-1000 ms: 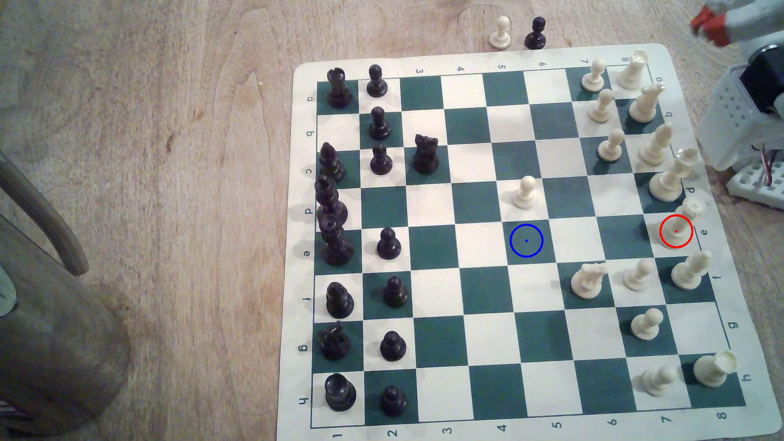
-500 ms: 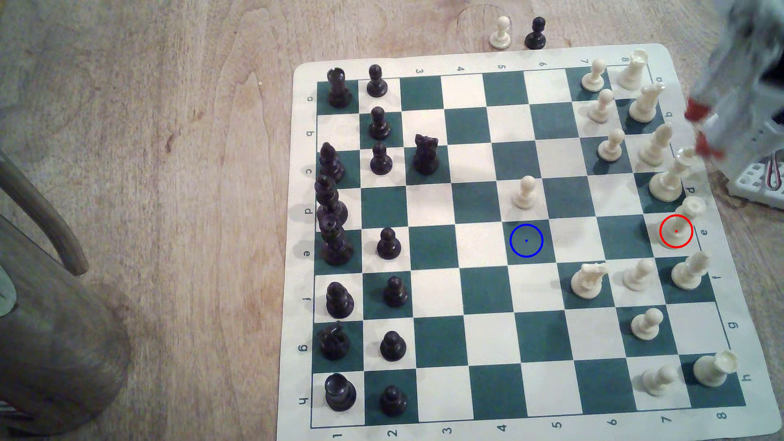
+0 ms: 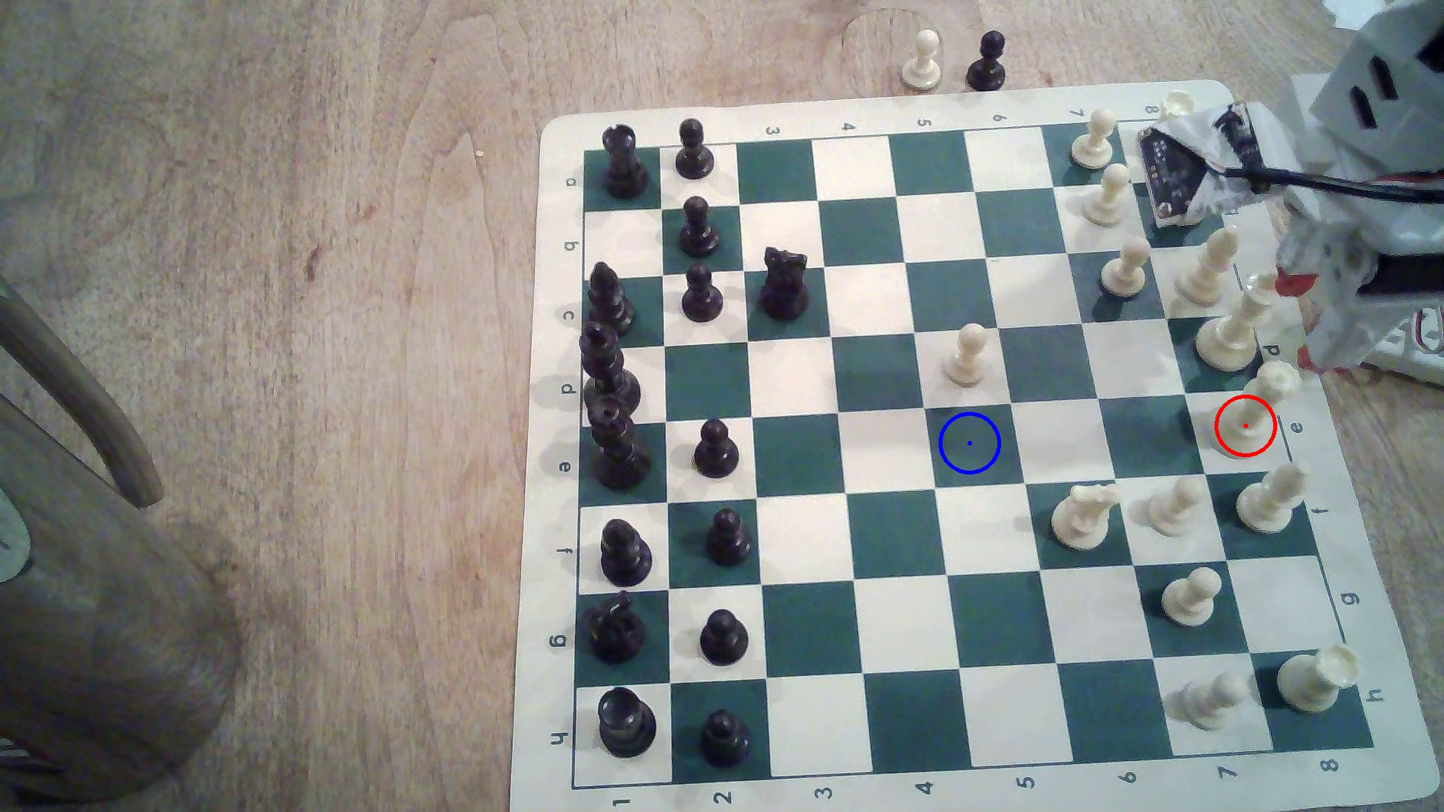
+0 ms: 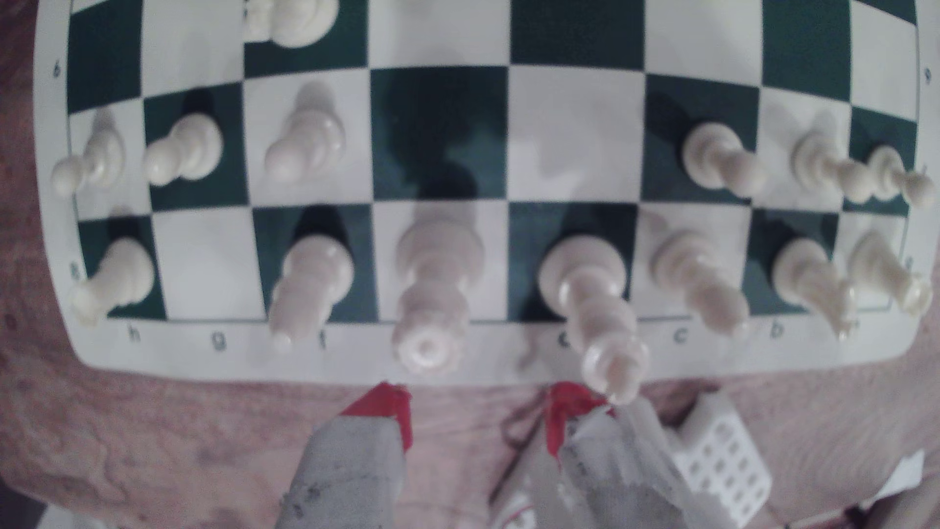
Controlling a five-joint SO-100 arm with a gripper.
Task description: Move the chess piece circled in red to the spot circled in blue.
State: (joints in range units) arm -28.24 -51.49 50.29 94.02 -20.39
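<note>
At the board's right edge in the exterior view, the gripper (image 4: 475, 402) hovers, its red-tipped fingers (image 4: 381, 404) spread apart.
Just beside it, the chess piece circled in red (image 3: 1258, 406) stands upright; the spot circled in blue (image 3: 970, 443) lies well left, mid-board.

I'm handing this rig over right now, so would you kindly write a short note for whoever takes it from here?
Gripper: open, empty, red-taped fingertips apart over the wood just off the board's edge.
The chess piece circled in red, the cream one with the notched coronet, stands untouched on its white edge square, next to the taller cream piece.
The spot circled in blue, a dark green square, is free; a cream pawn stands on the adjoining square.
Done: nothing moved yet.
Left: close in, grasp, lift, carry, set down.
</note>
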